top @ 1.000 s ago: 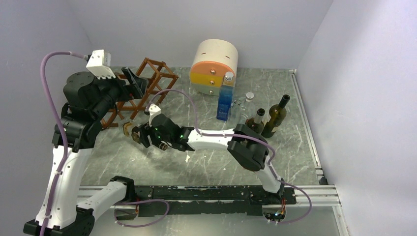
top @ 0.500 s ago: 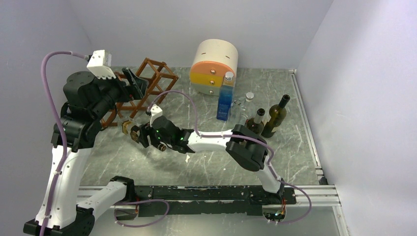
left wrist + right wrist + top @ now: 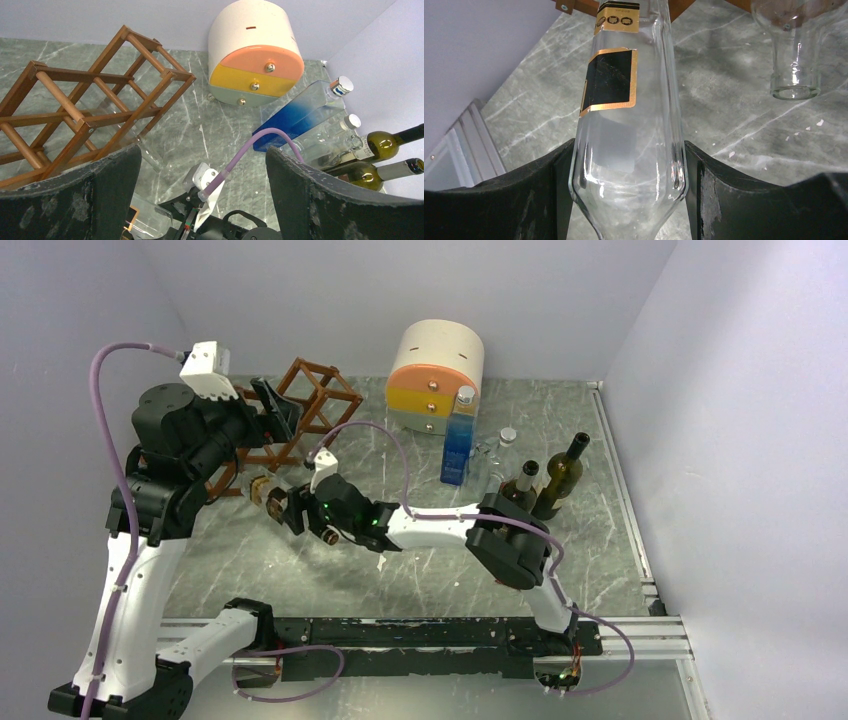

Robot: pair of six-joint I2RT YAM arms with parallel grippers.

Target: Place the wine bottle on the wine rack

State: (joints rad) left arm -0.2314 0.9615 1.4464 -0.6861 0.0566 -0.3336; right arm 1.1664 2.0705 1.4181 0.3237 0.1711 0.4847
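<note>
While the right fingers are clamped on the clear wine bottle near where its body narrows, most of its length juts out ahead of them. Its far end is just short of the lowest sticks of the wine rack. That is the first risk, as I judge it. The glass is smooth and the hold sits at one end, so the bottle could swivel or slide between the fingers if its far end bumps wood.

A rack this light would likely skid on the surface rather than resist. The left fingers stand wide apart and empty above it, touching nothing, so they do not brace it.

Another clear bottle already lies in a cell, its open mouth poking out just to the right of the held bottle. A line that drifts that way could knock glass on glass. Which cell the held bottle lines up with, I cannot tell.
</note>
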